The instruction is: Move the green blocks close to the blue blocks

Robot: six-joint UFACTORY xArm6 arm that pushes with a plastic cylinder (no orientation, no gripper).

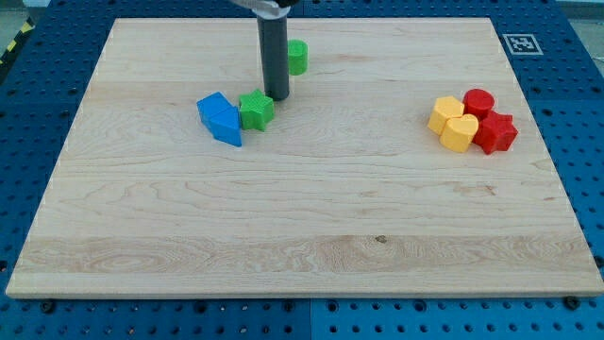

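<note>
Touching my tip (276, 97), green star block (256, 110) abuts blue blocks (220, 119).

You have two green blocks and a blue cluster in the upper-left part of the board; the green star block (256, 110) lies flat just below and to the view's left of my tip (276, 97), touching it or very nearly so; its left edge presses against the blue blocks (220, 118) — these look like two angular pieces packed into one clump, further to the left of my tip and a little lower; the green cylinder block (296, 57) stands upright above and to the view's right of my tip, partly hidden behind the rod — apart from the star and well clear of the blue pair.
</note>
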